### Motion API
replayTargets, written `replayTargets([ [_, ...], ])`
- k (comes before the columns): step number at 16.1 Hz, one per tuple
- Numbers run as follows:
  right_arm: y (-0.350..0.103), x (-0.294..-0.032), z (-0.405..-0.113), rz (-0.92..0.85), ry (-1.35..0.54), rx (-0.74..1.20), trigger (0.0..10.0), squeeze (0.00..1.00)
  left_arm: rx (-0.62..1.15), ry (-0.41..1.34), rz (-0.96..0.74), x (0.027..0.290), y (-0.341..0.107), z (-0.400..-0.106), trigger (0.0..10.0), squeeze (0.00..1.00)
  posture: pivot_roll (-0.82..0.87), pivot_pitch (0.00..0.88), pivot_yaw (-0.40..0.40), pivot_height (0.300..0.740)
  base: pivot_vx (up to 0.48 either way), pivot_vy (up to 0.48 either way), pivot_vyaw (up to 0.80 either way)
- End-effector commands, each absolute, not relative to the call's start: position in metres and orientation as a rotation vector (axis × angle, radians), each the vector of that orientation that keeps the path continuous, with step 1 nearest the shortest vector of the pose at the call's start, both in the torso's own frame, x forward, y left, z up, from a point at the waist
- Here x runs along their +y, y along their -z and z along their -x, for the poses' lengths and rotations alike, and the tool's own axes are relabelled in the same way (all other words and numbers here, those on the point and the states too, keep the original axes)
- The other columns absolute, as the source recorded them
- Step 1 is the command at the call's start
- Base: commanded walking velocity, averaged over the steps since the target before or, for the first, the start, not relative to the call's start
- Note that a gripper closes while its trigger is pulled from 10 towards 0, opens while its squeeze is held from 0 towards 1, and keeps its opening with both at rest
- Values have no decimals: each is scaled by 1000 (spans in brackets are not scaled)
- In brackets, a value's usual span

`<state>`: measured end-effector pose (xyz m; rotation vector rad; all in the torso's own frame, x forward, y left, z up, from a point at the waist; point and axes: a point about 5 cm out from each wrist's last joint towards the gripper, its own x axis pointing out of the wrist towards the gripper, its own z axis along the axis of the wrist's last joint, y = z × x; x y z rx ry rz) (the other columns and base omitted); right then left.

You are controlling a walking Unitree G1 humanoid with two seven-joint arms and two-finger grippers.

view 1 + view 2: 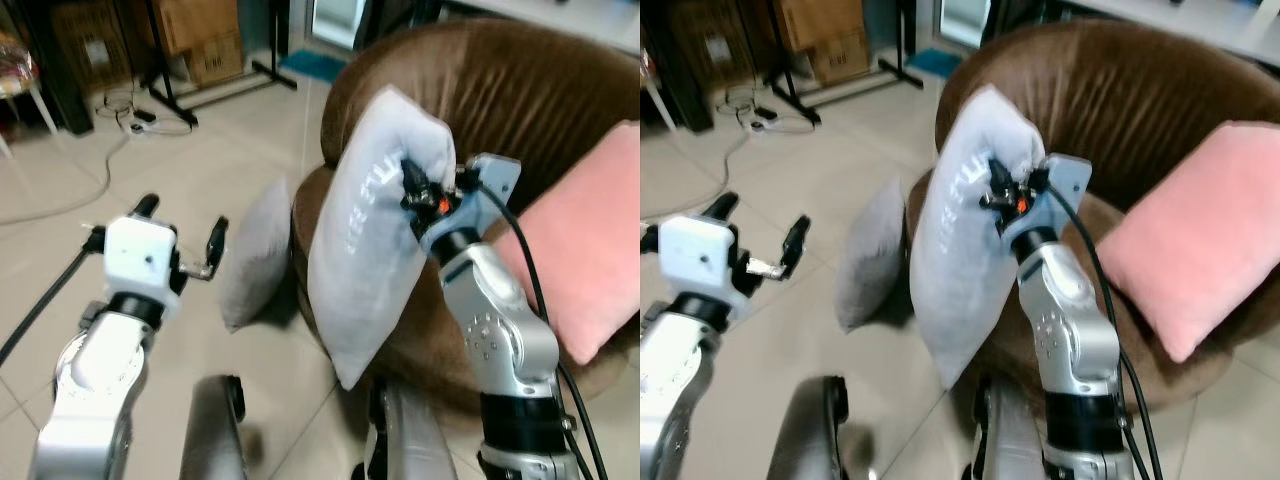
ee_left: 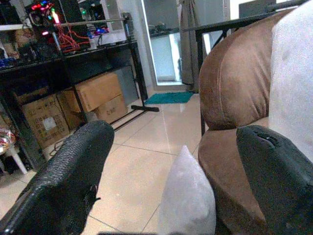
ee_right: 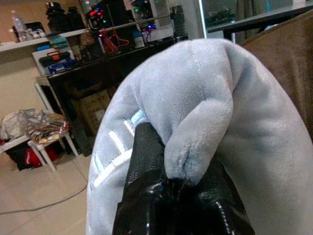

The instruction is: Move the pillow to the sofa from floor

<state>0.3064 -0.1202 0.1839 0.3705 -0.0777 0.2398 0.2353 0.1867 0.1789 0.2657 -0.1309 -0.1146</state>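
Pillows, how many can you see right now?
3: white pillow held by the right gripper, grey pillow on the floor against the sofa, pink pillow on the sofa.

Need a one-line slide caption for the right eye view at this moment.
Right end effector lifts the light grey pillow off the floor beside the brown sofa, where a pink cushion rests.

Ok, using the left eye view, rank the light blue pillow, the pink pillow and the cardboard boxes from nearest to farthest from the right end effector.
1. Light blue pillow, pinched in the right end effector.
2. Pink pillow, on the sofa's right side.
3. Cardboard boxes, far back across the floor, upper left.
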Motion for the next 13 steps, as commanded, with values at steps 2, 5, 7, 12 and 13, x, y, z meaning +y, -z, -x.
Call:
replayTargets([
  [2, -177, -128, -306, -347, -197, -57, 10000, 0, -130, 123, -266, 181, -177, -239, 10000, 0, 85, 0, -63, 641, 0, 0, 0],
  [5, -176, -131, -303, -345, -180, -56, 10000, 0, -139, 123, -260, 179, -176, -240, 10000, 0, 77, 0, -52, 671, 0, 0, 0],
  [7, -175, -132, -303, -341, -174, -57, 10000, 0, -136, 125, -264, 177, -173, -242, 10000, 0, 71, 0, -49, 691, 0, 0, 0],
  [12, -175, -135, -302, -330, -163, -63, 10000, 0, -155, 92, -265, 178, -174, -247, 10000, 0, 59, 0, -46, 740, 0, 0, 0],
  [13, -175, -136, -302, -329, -161, -64, 10000, 0, -164, 89, -263, 178, -176, -248, 10000, 0, 58, 0, -45, 740, 0, 0, 0],
])
